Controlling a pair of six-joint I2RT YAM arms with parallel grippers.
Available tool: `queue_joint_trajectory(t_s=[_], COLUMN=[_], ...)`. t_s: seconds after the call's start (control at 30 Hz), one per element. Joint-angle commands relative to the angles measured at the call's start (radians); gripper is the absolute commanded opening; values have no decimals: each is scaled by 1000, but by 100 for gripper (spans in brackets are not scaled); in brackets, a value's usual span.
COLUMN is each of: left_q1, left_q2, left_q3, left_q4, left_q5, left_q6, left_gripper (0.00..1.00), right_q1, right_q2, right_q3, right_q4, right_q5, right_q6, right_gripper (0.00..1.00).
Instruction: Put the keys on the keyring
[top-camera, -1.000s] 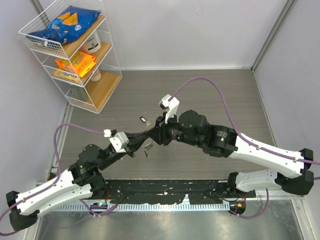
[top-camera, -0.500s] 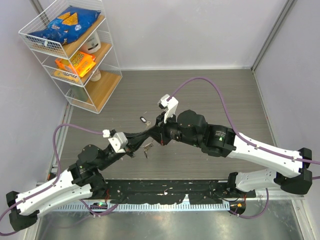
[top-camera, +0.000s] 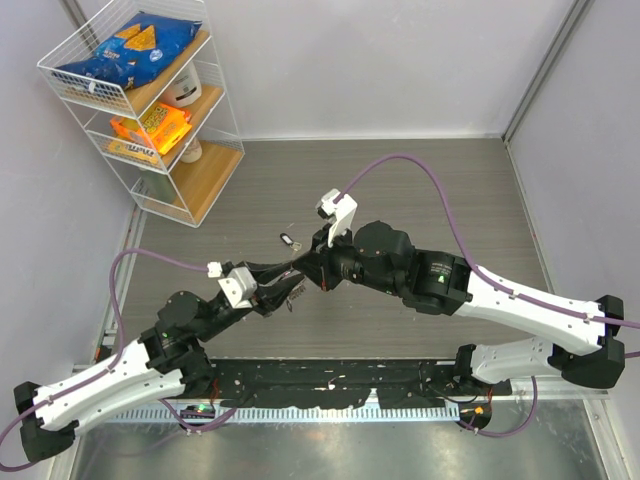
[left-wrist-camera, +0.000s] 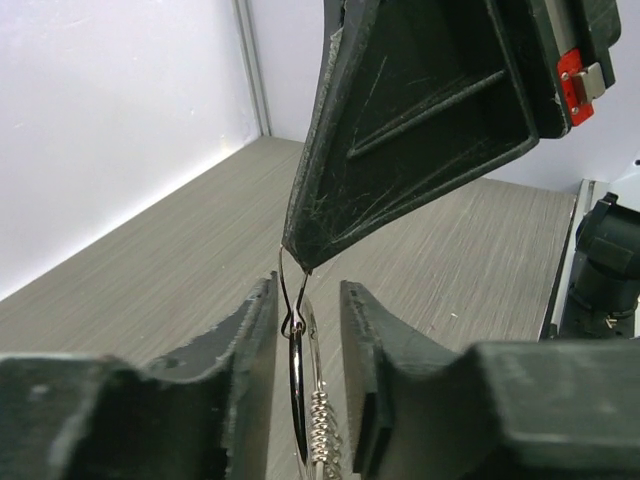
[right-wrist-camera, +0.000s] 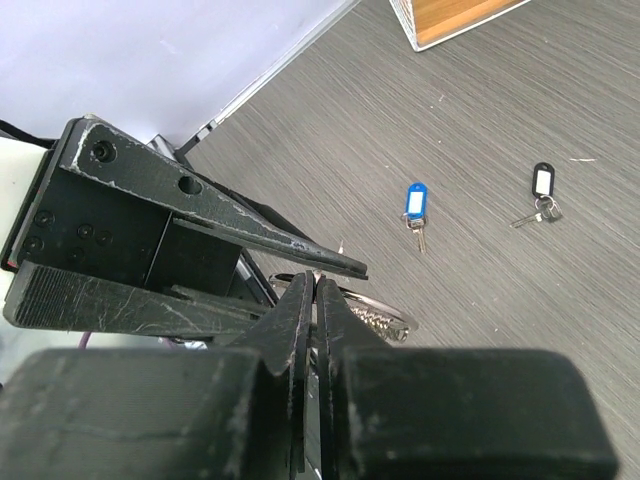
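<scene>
The keyring (left-wrist-camera: 299, 385), a thin silver wire loop with a small coil on it, hangs edge-on between the spread jaws of my left gripper (left-wrist-camera: 307, 292). Neither finger clearly presses on it. My right gripper (right-wrist-camera: 310, 285) is shut on the top of the keyring (right-wrist-camera: 385, 312), and its dark finger (left-wrist-camera: 400, 130) reaches down from above in the left wrist view. Both grippers meet above the table, left (top-camera: 287, 284) and right (top-camera: 304, 268). A blue-tagged key (right-wrist-camera: 415, 207) and a black-tagged key (right-wrist-camera: 541, 190) lie loose on the table. The black-tagged key also shows from above (top-camera: 288, 240).
A white wire rack (top-camera: 150, 100) with snack bags and wooden shelves stands at the far left corner. Grey walls close the table at the back and both sides. Purple cables arch over both arms.
The left gripper's jaws have spread apart around the ring. The right gripper still pinches the ring and has stayed in place.
</scene>
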Motion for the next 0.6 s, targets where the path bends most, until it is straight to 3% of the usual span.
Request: queue_joint_trajectory(t_s=[0.0,0.57], left_q1=[-1,-1], left_q2=[-5,-33], left_q3=[-4,-25], left_q4=[55,74], left_q5=[18,-14], left_q6=[-9,-9], left_gripper=[39,41], right_q1=[6,10], right_q2=[-37,-44], right_q3=[37,33], right_q4=[78,80], right_q5=[31,19], right_q6=[-19,-23], right_gripper=[6,6])
